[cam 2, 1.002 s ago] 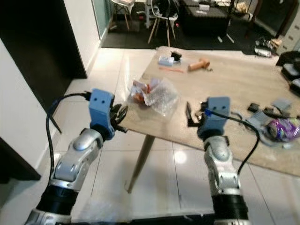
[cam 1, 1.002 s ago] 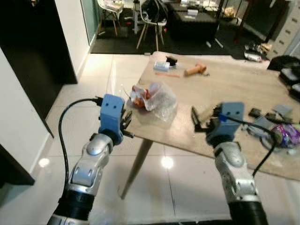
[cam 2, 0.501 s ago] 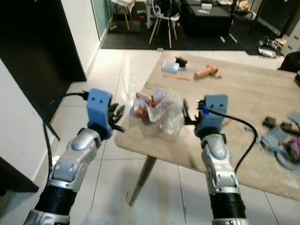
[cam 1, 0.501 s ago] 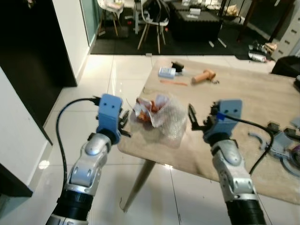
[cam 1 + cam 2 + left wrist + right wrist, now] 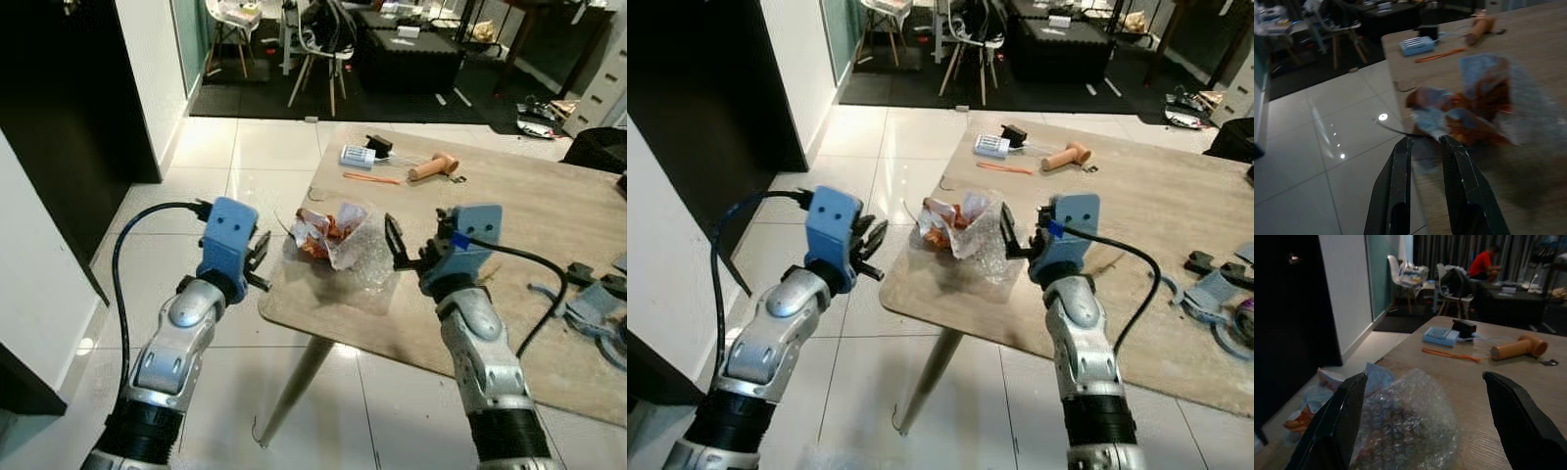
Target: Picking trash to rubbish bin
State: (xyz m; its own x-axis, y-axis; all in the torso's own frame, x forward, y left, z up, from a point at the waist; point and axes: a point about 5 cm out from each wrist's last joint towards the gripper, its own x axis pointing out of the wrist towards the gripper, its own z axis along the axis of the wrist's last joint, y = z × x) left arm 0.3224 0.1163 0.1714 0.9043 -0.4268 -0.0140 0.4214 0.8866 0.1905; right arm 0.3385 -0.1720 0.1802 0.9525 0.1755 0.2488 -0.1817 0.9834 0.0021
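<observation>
The trash is a crumpled orange-and-white wrapper with clear bubble wrap point(image 5: 333, 240), lying near the left corner of a wooden table point(image 5: 509, 215). My left gripper point(image 5: 257, 262) hovers just off the table's left edge, level with the trash. In the left wrist view the left gripper point(image 5: 1425, 142) has its fingers nearly together with nothing between them, pointing at the wrapper point(image 5: 1469, 107). My right gripper point(image 5: 397, 250) hangs over the table just right of the trash. Its fingers are spread wide either side of the bubble wrap point(image 5: 1400, 426), apart from it.
Further back on the table lie a blue box point(image 5: 357, 156), an orange strap point(image 5: 371, 178) and a wooden-handled tool point(image 5: 431, 166). Clutter sits at the table's right edge point(image 5: 588, 294). Tiled floor and a table leg point(image 5: 299, 377) are below. Chairs point(image 5: 318, 39) stand beyond.
The whole view has shifted as I came nearer the table. The trash now lies between my two grippers, with the right gripper much closer to the bubble wrap than before.
</observation>
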